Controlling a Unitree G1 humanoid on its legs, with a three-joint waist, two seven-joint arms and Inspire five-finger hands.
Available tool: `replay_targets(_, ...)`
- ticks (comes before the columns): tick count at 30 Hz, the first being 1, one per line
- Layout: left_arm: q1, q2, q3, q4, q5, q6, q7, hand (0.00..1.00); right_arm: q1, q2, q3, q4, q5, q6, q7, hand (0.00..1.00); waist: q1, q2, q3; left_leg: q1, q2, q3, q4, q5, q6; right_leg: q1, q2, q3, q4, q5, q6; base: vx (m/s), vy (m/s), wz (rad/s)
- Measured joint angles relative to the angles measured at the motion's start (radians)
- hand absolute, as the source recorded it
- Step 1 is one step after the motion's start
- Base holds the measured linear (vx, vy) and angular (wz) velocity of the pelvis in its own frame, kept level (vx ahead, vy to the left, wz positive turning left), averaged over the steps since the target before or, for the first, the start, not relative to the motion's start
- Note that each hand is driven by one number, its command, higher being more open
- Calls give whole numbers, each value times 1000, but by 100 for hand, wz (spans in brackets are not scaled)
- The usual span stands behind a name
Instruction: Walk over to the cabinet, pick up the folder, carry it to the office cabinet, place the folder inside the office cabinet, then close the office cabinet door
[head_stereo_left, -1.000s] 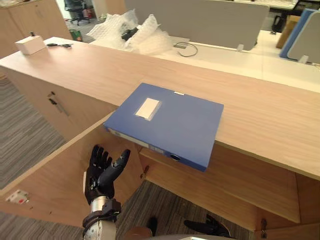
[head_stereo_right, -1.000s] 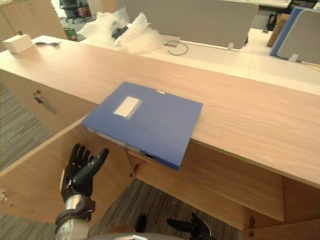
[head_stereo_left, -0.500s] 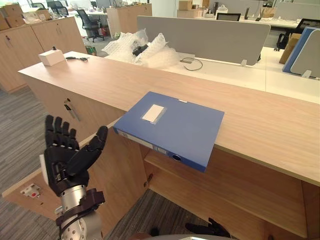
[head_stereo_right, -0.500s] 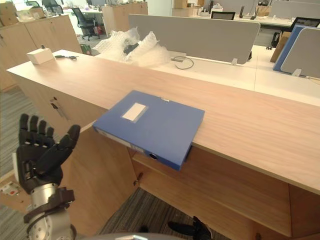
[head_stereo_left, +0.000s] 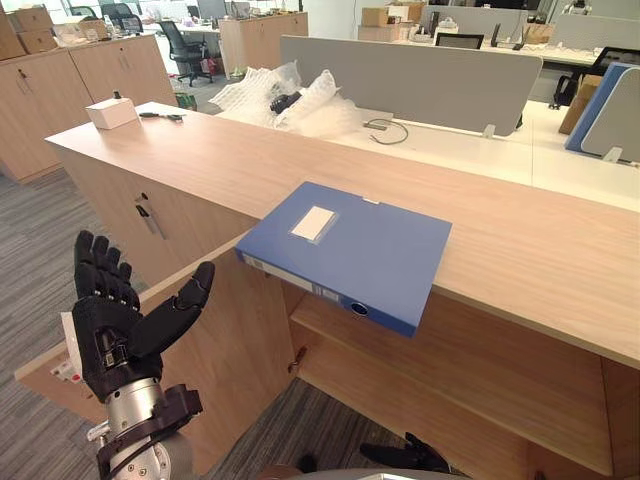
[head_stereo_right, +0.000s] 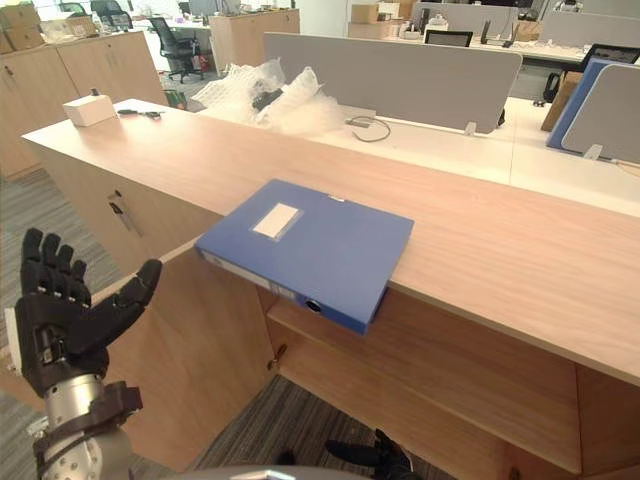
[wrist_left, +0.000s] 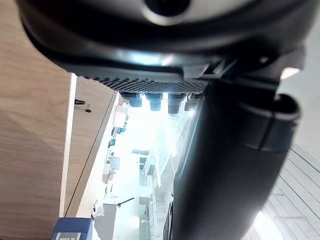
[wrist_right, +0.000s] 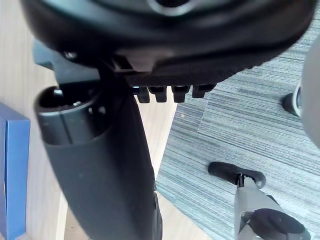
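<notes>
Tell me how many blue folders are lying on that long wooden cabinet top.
1. The blue folder lies flat at the front of the cabinet top, its near corner overhanging the edge. No other seems hidden there.

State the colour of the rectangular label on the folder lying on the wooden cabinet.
White rectangular label on the blue folder; best in the left eye view.

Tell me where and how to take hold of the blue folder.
Probably at its spine edge, the long side facing the robot. The blue folder lies flat, with that edge jutting past the front of the cabinet top, so a hand can slide under from the front with its thumb on the cover. The open left hand is raised nearest it.
</notes>
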Motion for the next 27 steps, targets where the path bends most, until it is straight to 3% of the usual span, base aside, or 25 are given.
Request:
replay_targets(2, 0, 36, -38, -56, 109, 7, 27, 100, -1, 1, 5, 4, -1, 4, 0, 100, 2, -4, 0, 0, -1, -1, -2, 2, 0, 0, 0, -1, -1, 0, 0, -17, 0, 2)
replay_targets(4, -2, 138, -104, -132, 227, 15, 36, 100, -8, 2, 15, 19, -4, 9, 1, 100, 3, -10, -4, 0, -1, -1, -3, 3, 1, 0, -1, -2, -1, 0, 0, 0, 0, 0)
replay_targets(5, -17, 247, -162, -206, 395, 13, 11, 100, -14, 2, 40, 27, -31, 14, 2, 100, 1, -13, -8, 1, -2, 2, -5, 3, 1, -1, -2, 0, -3, 0, 0, -12, 5, -4)
replay_targets(10, -58, 399, -179, -264, 660, -49, -1, 100, -29, 2, 77, 28, -48, 16, 16, 100, -15, -6, -12, 21, 5, 28, -22, 6, 1, 0, -4, 26, -6, 1, -2, -14, -4, -16)
replay_targets(16, -62, 488, -147, -264, 824, -87, 28, 100, -29, -12, 96, 37, -48, 14, 23, 100, -12, -1, -14, 36, 12, 47, -41, 15, 5, -3, -4, 50, -9, 5, -9, -5, -20, -10)
replay_targets(23, -61, 565, -142, -248, 862, -122, 29, 100, -24, -22, 93, 38, -61, 8, 23, 100, -14, 2, -16, 54, 13, 58, -57, 16, 4, -1, -7, 66, -5, 10, -17, -8, -11, -6)
replay_targets(27, -52, 567, -133, -224, 868, -131, 28, 100, -20, -24, 72, 38, -78, -1, 23, 100, -14, 8, -18, 64, 14, 67, -71, 15, 10, -2, -10, 77, -3, 11, -17, -22, -2, -7)
